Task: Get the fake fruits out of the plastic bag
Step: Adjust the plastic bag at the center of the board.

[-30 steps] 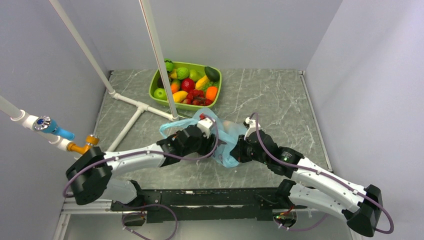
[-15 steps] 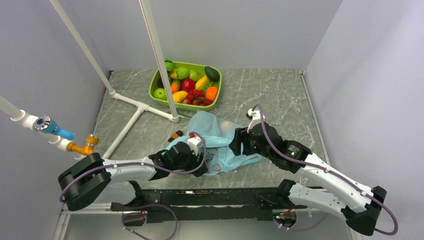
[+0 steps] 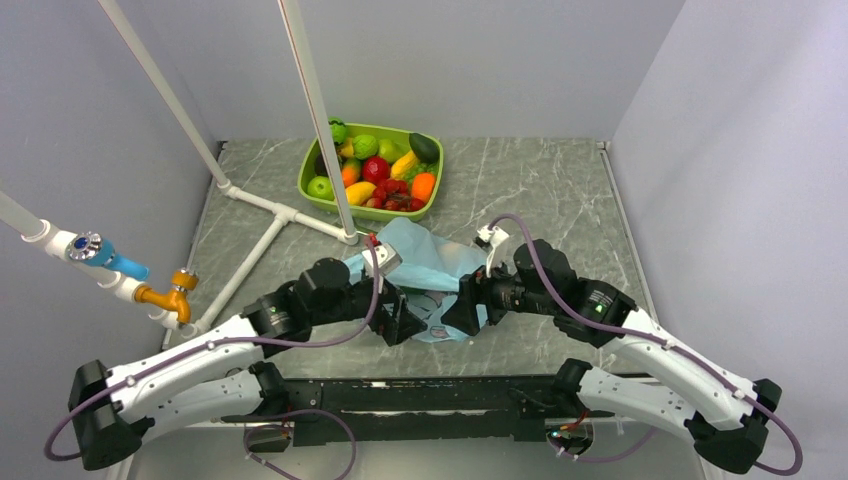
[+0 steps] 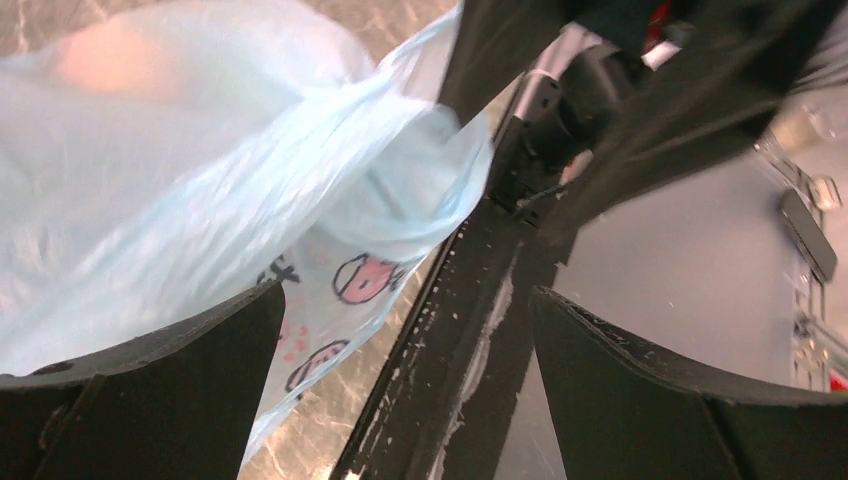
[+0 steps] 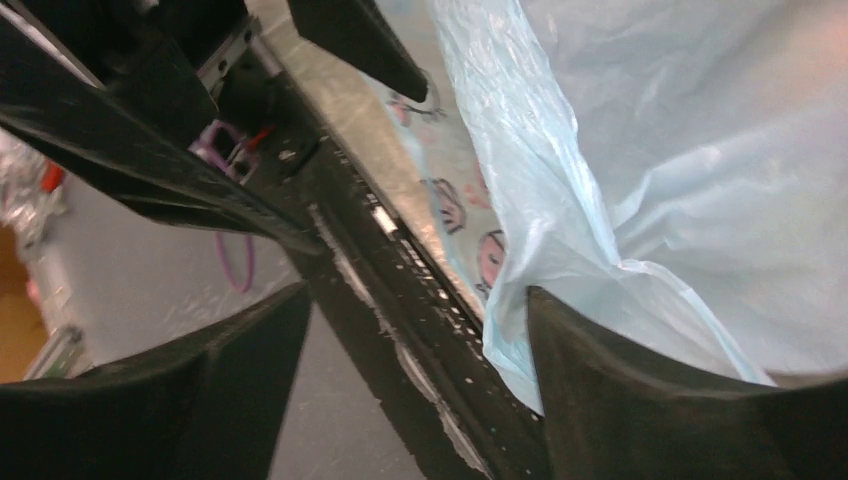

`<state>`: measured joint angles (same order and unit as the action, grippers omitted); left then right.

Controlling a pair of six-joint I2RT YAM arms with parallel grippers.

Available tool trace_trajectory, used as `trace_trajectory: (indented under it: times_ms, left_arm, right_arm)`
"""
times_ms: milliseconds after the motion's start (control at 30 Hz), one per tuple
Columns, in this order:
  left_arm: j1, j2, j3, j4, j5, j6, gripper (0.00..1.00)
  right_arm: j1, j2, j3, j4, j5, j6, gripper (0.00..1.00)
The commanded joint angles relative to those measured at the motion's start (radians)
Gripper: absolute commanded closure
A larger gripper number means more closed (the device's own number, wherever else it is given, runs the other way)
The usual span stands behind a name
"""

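The thin, crinkly light blue plastic bag (image 3: 428, 262) with dark cartoon prints lies slumped near the table's front edge, between the two grippers. A pink-orange rounded shape (image 4: 100, 55), likely the peach, shows through the film, so the emptying looks unfinished. The left gripper (image 4: 405, 295) has its jaws spread wide, with the bag's edge beside one finger and nothing pinched. The right gripper (image 5: 415, 292) is likewise parted and holds nothing. The next move calls for a fresh pinch on the film (where the mouth lies I cannot tell) and a lift to tip it. Around this are a grey veined stone-look tabletop (image 3: 560, 190), a lime-green rigid tray (image 3: 345, 207) of toy fruit at the far side, a white pipe frame (image 3: 255, 198) and plain grey walls
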<state>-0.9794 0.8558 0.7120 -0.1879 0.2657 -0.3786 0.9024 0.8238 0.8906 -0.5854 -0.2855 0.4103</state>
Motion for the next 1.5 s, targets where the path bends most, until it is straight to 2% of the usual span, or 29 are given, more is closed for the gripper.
trace_trajectory:
  times_ms: [0, 100, 167, 333, 400, 467, 567, 667, 800, 867, 900, 933, 1000, 1033, 1067, 1100, 1133, 1167, 1233, 1333, 1367, 1400, 1433, 1467]
  left_arm:
    - [-0.004, -0.033, 0.117, -0.196, 0.113, 0.084, 0.04]
    - [-0.004, -0.066, 0.194, -0.278, 0.037, 0.105, 0.09]
    - [-0.004, -0.081, 0.238, -0.318, -0.029, 0.153, 0.03]
    - [-0.003, 0.015, 0.35, -0.441, -0.2, 0.326, 0.01]
    - [-0.002, 0.094, 0.389, -0.496, -0.222, 0.428, 0.01]
    - [-0.002, 0.135, 0.371, -0.476, -0.213, 0.496, 0.0]
    - [-0.002, 0.183, 0.326, -0.401, -0.223, 0.543, 0.01]
    - [-0.004, 0.263, 0.36, -0.424, -0.243, 0.58, 0.01]
    - [-0.011, 0.372, 0.406, -0.438, -0.263, 0.644, 0.01]
    - [-0.01, 0.428, 0.441, -0.446, -0.341, 0.634, 0.01]
    - [-0.002, 0.459, 0.463, -0.452, -0.368, 0.623, 0.04]
    - [0.008, 0.486, 0.484, -0.46, -0.387, 0.61, 0.12]
    - [0.033, 0.516, 0.511, -0.461, -0.386, 0.58, 0.4]
    - [0.045, 0.514, 0.509, -0.449, -0.372, 0.562, 0.53]
    - [0.06, 0.504, 0.5, -0.434, -0.354, 0.544, 0.75]
    - [0.075, 0.49, 0.491, -0.423, -0.321, 0.522, 0.9]
    - [0.084, 0.474, 0.481, -0.412, -0.3, 0.499, 0.98]
    - [0.087, 0.456, 0.471, -0.405, -0.281, 0.48, 1.0]
    - [0.087, 0.429, 0.463, -0.401, -0.216, 0.445, 1.0]
    - [0.088, 0.387, 0.456, -0.406, -0.118, 0.354, 1.0]
    - [0.087, 0.368, 0.444, -0.396, -0.097, 0.331, 1.0]
    - [0.088, 0.337, 0.429, -0.382, -0.086, 0.304, 1.0]
    - [0.087, 0.314, 0.418, -0.373, -0.081, 0.284, 1.0]
    - [0.088, 0.293, 0.408, -0.367, -0.075, 0.263, 1.0]
  right_arm:
    - [0.038, 0.062, 0.032, 0.176, -0.17, -0.01, 0.38]
    - [0.098, 0.093, 0.04, 0.186, -0.125, -0.021, 0.41]
    - [0.138, 0.08, 0.042, 0.165, -0.027, -0.036, 0.4]
    - [0.144, 0.017, 0.062, 0.014, 0.321, -0.024, 0.22]
    - [0.144, 0.001, 0.081, -0.031, 0.353, -0.023, 0.13]
    - [0.143, -0.021, 0.093, -0.041, 0.312, -0.026, 0.09]
    - [0.146, -0.057, 0.076, 0.019, 0.144, -0.018, 0.05]
    - [0.147, -0.062, 0.042, 0.103, -0.027, -0.003, 0.05]
    - [0.153, -0.052, -0.013, 0.199, -0.18, -0.012, 0.05]
    - [0.173, -0.027, -0.037, 0.246, -0.241, -0.019, 0.08]
    - [0.186, -0.02, -0.055, 0.286, -0.244, -0.026, 0.11]
    - [0.2, -0.016, -0.079, 0.32, -0.217, -0.025, 0.16]
    - [0.222, -0.014, -0.133, 0.397, -0.112, -0.032, 0.36]
    - [0.238, -0.024, -0.164, 0.436, -0.014, -0.027, 0.51]
    - [0.252, -0.041, -0.211, 0.491, 0.07, -0.017, 0.65]
    - [0.263, -0.067, -0.264, 0.555, 0.146, -0.008, 0.74]
    - [0.268, -0.09, -0.321, 0.632, 0.214, 0.017, 0.76]
    - [0.269, -0.103, -0.376, 0.699, 0.259, 0.039, 0.78]
    - [0.27, -0.088, -0.436, 0.8, 0.252, 0.042, 0.79]
    - [0.271, -0.011, -0.415, 0.788, 0.267, 0.057, 0.78]
    - [0.271, -0.004, -0.407, 0.778, 0.271, 0.056, 0.72]
    - [0.271, -0.012, -0.4, 0.761, 0.28, 0.055, 0.6]
    - [0.271, -0.025, -0.394, 0.736, 0.321, 0.06, 0.43]
    - [0.27, -0.04, -0.387, 0.707, 0.355, 0.068, 0.3]
